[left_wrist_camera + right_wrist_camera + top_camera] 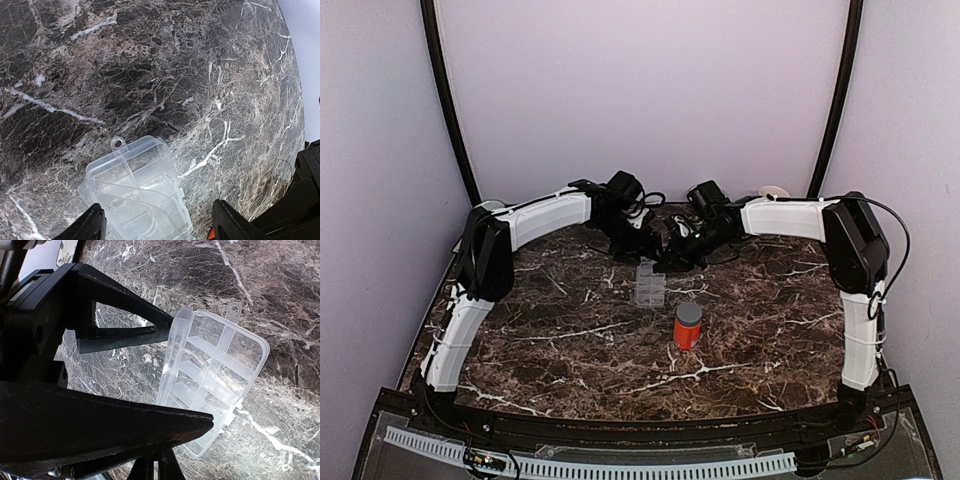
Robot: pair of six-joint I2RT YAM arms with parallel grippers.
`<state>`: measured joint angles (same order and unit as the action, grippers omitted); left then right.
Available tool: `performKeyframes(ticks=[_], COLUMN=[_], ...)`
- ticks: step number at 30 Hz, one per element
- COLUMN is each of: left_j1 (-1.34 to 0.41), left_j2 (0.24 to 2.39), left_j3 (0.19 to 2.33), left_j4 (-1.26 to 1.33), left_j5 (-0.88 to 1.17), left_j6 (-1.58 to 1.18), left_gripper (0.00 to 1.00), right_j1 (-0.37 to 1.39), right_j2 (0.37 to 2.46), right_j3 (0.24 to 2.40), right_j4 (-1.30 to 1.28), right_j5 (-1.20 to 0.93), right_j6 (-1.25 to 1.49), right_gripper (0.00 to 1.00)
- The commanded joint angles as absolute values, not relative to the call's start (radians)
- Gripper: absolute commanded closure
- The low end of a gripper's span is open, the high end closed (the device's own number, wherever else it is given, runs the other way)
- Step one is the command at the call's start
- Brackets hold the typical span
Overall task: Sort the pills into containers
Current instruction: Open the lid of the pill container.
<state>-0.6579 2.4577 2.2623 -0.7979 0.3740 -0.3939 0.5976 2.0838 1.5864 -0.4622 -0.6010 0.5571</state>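
The containers are one clear organiser box (649, 283) lying at the table's middle back, its lid partly lifted. In the left wrist view the box (137, 185) sits between my left gripper's (157, 227) widely spread fingers (82, 227), so that gripper is open, with the right finger well off the box. My right gripper (210, 421) is shut, its tip hovering over the box's (220, 365) far right corner. The left gripper's finger (125, 330) reaches the lid's edge in the right wrist view. From above, both grippers (638, 245) (675, 252) crowd the box's far end. No pills show.
An orange bottle with a grey cap (687, 326) stands just in front of the box. A pale bowl (775, 190) sits at the back right by the wall. The dark marble table (570, 340) spreads out to the left and front.
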Motion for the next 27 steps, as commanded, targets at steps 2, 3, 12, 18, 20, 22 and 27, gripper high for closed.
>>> performKeyframes(ticks=[2,3,12,18,20,22,27], left_j1=[-0.659,-0.659,-0.658,-0.657,-0.658,-0.658,-0.657], left_j2=[2.451,2.451,2.451,2.451,2.451,2.451,2.451], left_j3=[2.281,2.28,2.275,2.267,2.267,2.268,2.27], left_j4=[-0.859,-0.86,-0.861,-0.858,-0.856,-0.855,-0.853], left_j5=[0.331,0.329,0.324,0.325,0.324,0.325,0.322], left_j6=[-0.367,-0.366,-0.363,-0.364,-0.365,-0.365,-0.372], left_gripper=[0.26,0.27,0.31,0.33,0.33,0.34,0.34], right_j1=[0.601,0.6,0.595,0.59,0.587,0.582,0.566], right_j2=[2.093,2.091,2.083,2.076,2.071,2.062,2.035], right_j3=[1.593,1.591,1.568,1.555,1.549,1.538,1.497], right_j4=[-0.437,-0.435,-0.418,-0.414,-0.413,-0.408,-0.376], right_j5=[-0.598,-0.597,-0.603,-0.607,-0.607,-0.604,-0.601], right_j6=[0.543,0.543,0.546,0.546,0.545,0.544,0.555], right_gripper=[1.0,1.0,0.78,0.72,0.71,0.71,0.71])
